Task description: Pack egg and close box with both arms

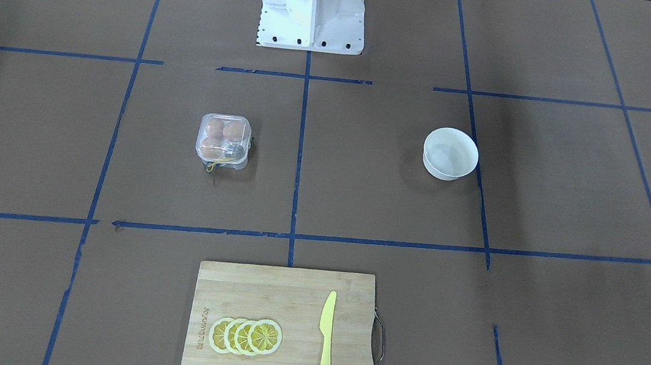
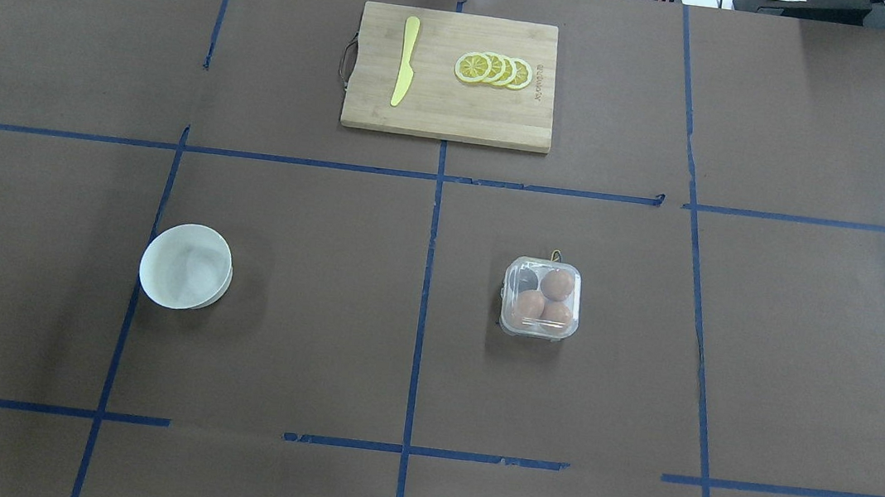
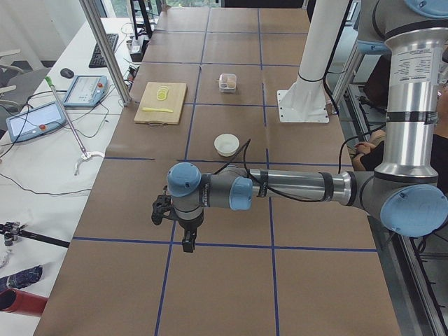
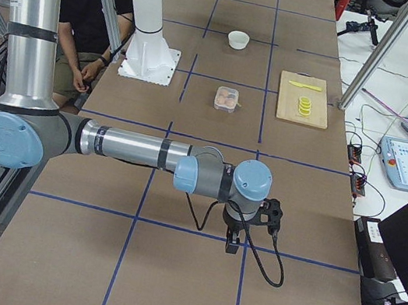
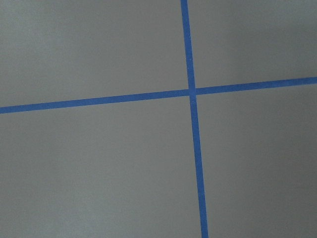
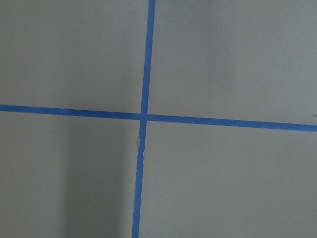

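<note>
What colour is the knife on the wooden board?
Yellow plastic knife, clearest in the front-facing view.

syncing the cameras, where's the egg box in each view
Front-facing: box, left of centre.
Overhead: box, right of centre.
Exterior left: box, far, upper centre.
Exterior right: box, upper middle.
Left wrist: not in it.
Right wrist: not in it.
Landmark: white bowl, across the centre tape line.

Three eggs (image 2: 556, 285), one box (image 2: 506, 323), one bowl (image 2: 185, 266).

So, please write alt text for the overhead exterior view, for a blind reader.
A clear box holding three brown eggs sits right of centre on a brown table; an empty white bowl stands at left. At the far edge, a wooden board carries a yellow knife and lemon slices.
</note>
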